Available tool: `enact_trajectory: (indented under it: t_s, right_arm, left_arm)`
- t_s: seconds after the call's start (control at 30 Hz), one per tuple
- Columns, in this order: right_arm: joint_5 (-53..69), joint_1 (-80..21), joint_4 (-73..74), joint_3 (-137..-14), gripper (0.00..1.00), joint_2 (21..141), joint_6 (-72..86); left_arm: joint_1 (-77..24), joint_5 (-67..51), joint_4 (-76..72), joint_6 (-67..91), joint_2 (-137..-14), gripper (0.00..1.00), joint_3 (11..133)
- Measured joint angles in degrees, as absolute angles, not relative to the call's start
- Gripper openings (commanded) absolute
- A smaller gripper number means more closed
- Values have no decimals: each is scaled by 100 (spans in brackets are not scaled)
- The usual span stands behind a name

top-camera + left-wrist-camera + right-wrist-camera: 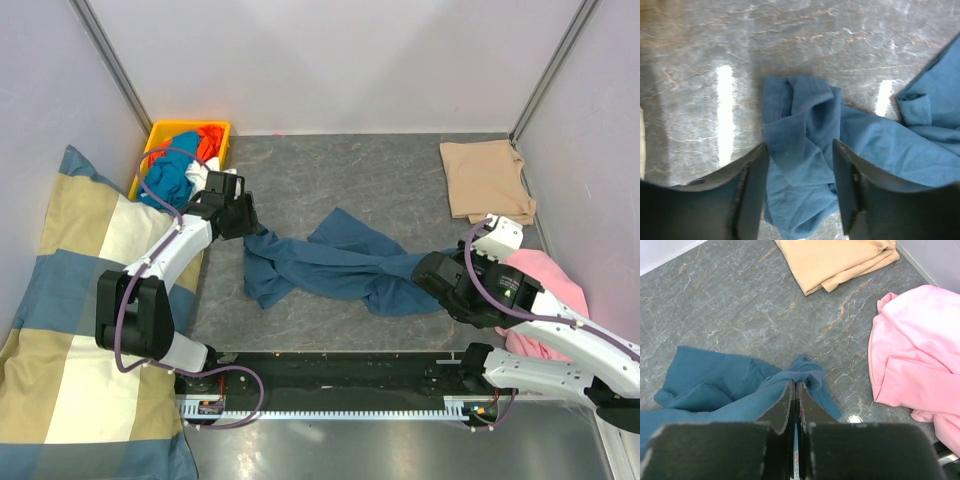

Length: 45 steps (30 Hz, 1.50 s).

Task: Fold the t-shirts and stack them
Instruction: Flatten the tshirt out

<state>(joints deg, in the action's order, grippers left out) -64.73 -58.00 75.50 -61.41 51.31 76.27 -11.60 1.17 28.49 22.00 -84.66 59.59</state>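
Teal t-shirt (330, 262) sits mid-worktop (380, 165), bunched into a loose rope. Its long axis runs left-right between our two arms; we can't tell the collar end from the hem.

Right pincer (795, 390) is pressed together, pinching a twisted corner at the shirt's right end. Left pincer (800, 155) is spread, straddling a crumpled fold at the left end, not clamped.

Our read: one end is anchored and the other lined up for a grab, so we can pull the cloth taut and flat before folding.

Tan t-shirt (485, 180) lies folded in the far right corner, well apart; likely the stack base. Pink garment (915, 355) lies near the right pincer, not touching the teal cloth.
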Motion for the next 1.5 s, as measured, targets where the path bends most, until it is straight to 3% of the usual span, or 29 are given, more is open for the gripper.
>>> enact_trajectory:
  t_s: [0.63,1.0,1.13,1.17,1.2,1.27,1.5]
  right_arm:
    - [-6386,-5800,7417,-6036,0,5181,7476]
    - [-6388,-5795,7369,-6036,0,5179,7269]
    - [-6383,-5795,7343,-6036,0,5179,7137]
    - [-6381,-5795,7328,-6036,0,5179,7105]
    - [-6377,-5795,7321,-6036,0,5181,7061]
    - [-6359,-5789,7306,-6036,0,5181,6987]
    - [-6281,-5789,7231,-6049,0,5188,6783]
  left_arm:
    - [-908,161,2860,2202,-8383,66,6012]
    - [-906,222,2722,2342,-8385,63,5706]
    - [-904,305,2609,2469,-8394,49,5579]
    - [-902,316,2569,2499,-8407,30,5559]
    - [-899,333,2512,2532,-8427,18,5542]
    - [-891,373,2438,2635,-8482,2,5533]
    - [-858,454,2283,2718,-8742,2,5575]
